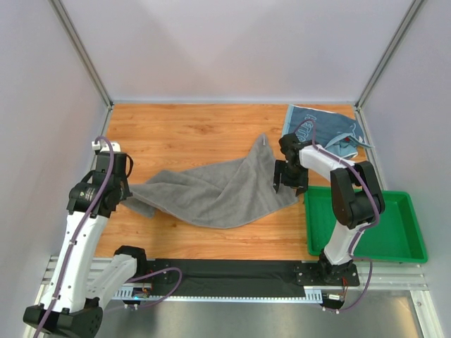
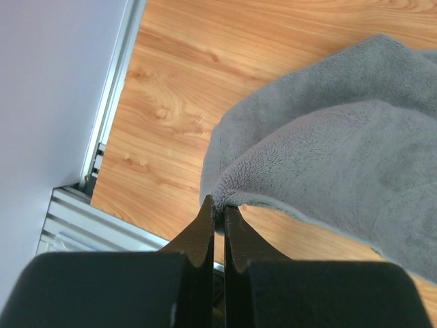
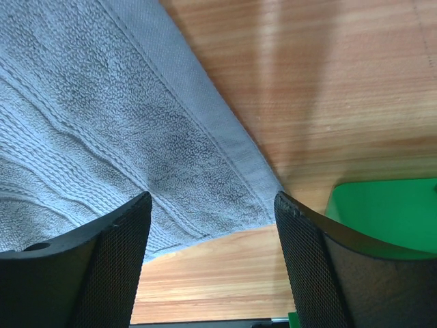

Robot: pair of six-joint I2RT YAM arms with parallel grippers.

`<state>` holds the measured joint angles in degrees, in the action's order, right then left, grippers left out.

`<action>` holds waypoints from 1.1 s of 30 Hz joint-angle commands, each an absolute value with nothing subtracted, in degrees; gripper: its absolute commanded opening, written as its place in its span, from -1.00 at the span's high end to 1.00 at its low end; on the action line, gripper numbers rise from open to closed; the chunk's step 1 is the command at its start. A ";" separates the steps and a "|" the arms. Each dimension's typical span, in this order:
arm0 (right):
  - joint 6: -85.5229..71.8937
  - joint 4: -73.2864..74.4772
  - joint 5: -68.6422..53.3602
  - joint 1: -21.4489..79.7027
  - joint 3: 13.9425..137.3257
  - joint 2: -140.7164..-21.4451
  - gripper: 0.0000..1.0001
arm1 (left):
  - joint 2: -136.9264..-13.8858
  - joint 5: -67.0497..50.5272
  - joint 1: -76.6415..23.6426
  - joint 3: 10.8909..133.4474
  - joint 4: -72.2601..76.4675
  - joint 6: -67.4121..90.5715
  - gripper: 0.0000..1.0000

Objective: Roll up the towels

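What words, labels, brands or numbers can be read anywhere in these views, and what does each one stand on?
On the light blue towel at the far right of the table: white lettering, too small and blurred to read.
On the grey towel: no text in any view.
On the green tray: no text or label visible.
Nothing legible anywhere in the three views.

Lab robot cell: pale panels (image 1: 232, 42) are enclosing a wooden counter (image 1: 197, 127), aluminium posts (image 1: 81, 53) are framing the upper corners, two cabled arms (image 1: 77, 239) are sitting bolted to a slotted rail (image 1: 232, 294) at frame bottom.
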<state>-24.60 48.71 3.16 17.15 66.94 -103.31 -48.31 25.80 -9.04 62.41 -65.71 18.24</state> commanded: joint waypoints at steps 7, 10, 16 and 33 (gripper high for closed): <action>-22.41 51.15 10.99 15.20 66.88 -105.20 -0.47 | -48.43 25.49 -0.62 64.16 -64.25 16.96 1.00; -22.32 51.85 12.21 16.08 67.41 -106.17 -0.46 | -49.39 27.07 2.19 64.68 -64.86 17.66 1.00; -22.41 52.82 13.36 17.84 67.85 -106.70 -0.44 | -49.40 26.81 6.59 65.04 -64.78 17.84 1.00; -23.82 45.35 0.79 19.95 59.32 -103.98 0.99 | -48.60 21.80 7.47 64.95 -63.98 16.96 1.00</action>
<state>-23.90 48.25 2.04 19.42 62.67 -101.84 -49.65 23.27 6.96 62.41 -65.36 18.02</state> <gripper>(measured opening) 0.032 0.018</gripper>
